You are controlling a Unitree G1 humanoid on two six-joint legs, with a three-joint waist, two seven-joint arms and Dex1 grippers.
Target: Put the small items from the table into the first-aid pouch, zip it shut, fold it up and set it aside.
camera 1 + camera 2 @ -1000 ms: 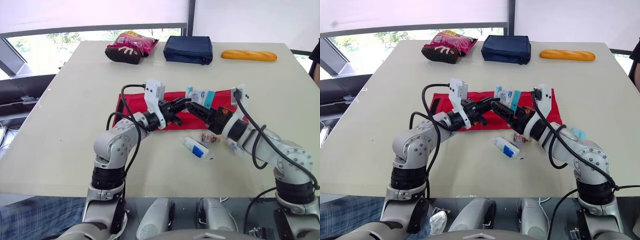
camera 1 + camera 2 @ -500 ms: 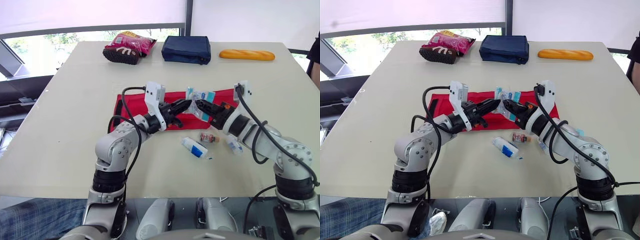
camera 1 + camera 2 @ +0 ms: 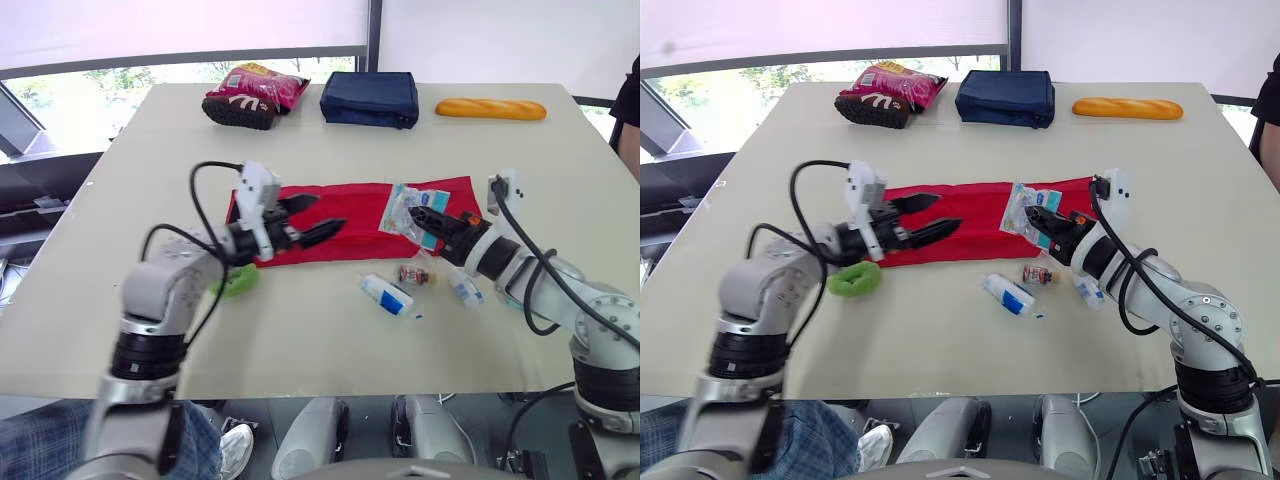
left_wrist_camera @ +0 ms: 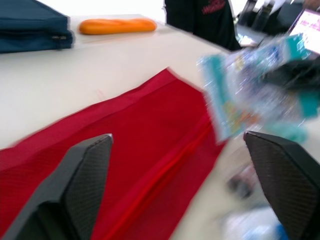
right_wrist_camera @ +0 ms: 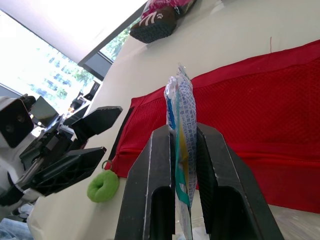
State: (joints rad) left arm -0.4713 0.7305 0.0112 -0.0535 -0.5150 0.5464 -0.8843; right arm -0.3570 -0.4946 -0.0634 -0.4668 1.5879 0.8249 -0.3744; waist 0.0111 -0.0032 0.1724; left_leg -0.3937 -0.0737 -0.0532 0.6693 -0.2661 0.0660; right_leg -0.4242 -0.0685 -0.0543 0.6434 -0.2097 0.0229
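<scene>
None looks packed yet.
My right gripper (image 3: 427, 216) pinches a clear teal-printed packet (image 3: 402, 208) over the red mesh pouch (image 3: 355, 203); left gripper (image 3: 322, 212) gapes empty.

Silver-grey arms (image 3: 158, 292), black cables (image 3: 196, 186), white wrist housings (image 3: 261, 194)

Bright window daylight, blurred left wrist view

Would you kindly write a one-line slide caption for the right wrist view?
Right gripper pinching a clear packet over the red pouch, left gripper open beside a green ring.
</scene>
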